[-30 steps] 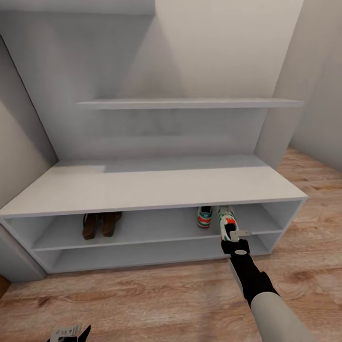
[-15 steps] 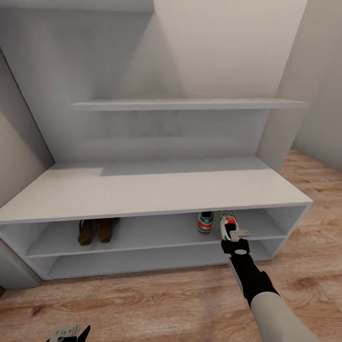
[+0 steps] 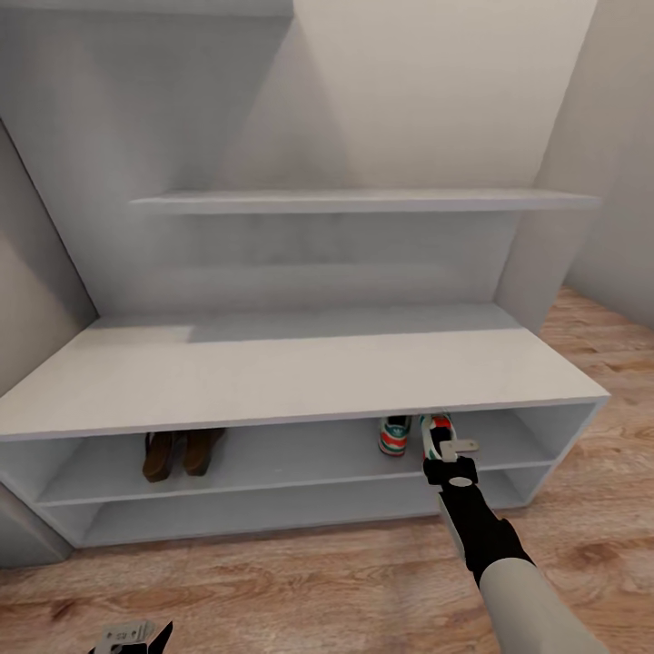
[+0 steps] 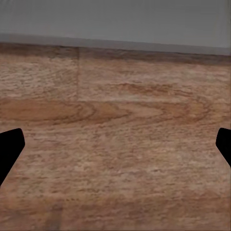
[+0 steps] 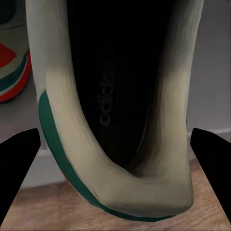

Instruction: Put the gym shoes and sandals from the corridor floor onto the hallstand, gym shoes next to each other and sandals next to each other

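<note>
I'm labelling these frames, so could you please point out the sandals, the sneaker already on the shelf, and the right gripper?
sandals [image 3: 178, 453], head view, on the pair's uppers.
shelved sneaker [image 3: 393, 436], head view, on its heel.
right gripper [image 3: 445, 444], head view, midway between its fingertips.

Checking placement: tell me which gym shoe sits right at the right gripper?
The right-hand gym shoe, its heel opening facing the right gripper; the other gym shoe stands just left.
</note>
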{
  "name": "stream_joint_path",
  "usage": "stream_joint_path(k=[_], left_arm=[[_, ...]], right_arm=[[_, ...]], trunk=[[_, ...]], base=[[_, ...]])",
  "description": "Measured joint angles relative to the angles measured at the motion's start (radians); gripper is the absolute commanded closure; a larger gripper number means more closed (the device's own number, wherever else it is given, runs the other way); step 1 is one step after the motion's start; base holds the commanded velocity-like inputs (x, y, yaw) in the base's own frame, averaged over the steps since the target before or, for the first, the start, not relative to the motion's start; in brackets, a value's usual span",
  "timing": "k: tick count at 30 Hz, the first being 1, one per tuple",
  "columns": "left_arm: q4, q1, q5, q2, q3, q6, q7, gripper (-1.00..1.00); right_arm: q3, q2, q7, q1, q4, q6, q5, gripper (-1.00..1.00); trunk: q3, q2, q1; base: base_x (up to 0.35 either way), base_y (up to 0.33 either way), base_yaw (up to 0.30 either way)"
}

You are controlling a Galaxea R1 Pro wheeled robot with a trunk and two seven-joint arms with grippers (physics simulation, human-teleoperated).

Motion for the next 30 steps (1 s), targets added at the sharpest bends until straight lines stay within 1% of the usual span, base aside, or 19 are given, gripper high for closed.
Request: stream_joint_path(k=[6,11,17,23,30], left_arm=[[0.0,-0.001,0.0,0.0,0.0,-0.001,0.0,-1.0],[0.0,0.0,0.0,0.0,0.002,-0.001,0.0,-1.0],[0.0,0.0,0.0,0.0,0.003,-0.001,0.0,-1.0],[-0.001,-0.001,0.0,0.0,0.004,0.0,0.0,-1.0],[-0.001,0.0,0.0,0.0,0.005,0.0,0.0,-1.0]], right_arm=[[0.0,0.0,0.0,0.0,0.0,0.0,0.0,1.0],[0.0,0.0,0.0,0.0,0.0,0.0,0.0,1.0],[0.0,0.0,0.0,0.0,0.0,0.0,0.0,1.0],[0.0,0.0,0.0,0.0,0.0,0.0,0.0,1.0],[0.0,0.0,0.0,0.0,0.0,0.0,0.0,1.0]], trunk=[[0.0,0.0,0.0],[0.0,0.0,0.0],[0.0,0.0,0.0],[0.0,0.0,0.0],[0.0,0.0,0.0]], base=[[0.022,0.0,0.0],[0.144,0.0,0.0],[0.03,0.0,0.0],[0.158,0.0,0.0],[0.03,0.0,0.0]])
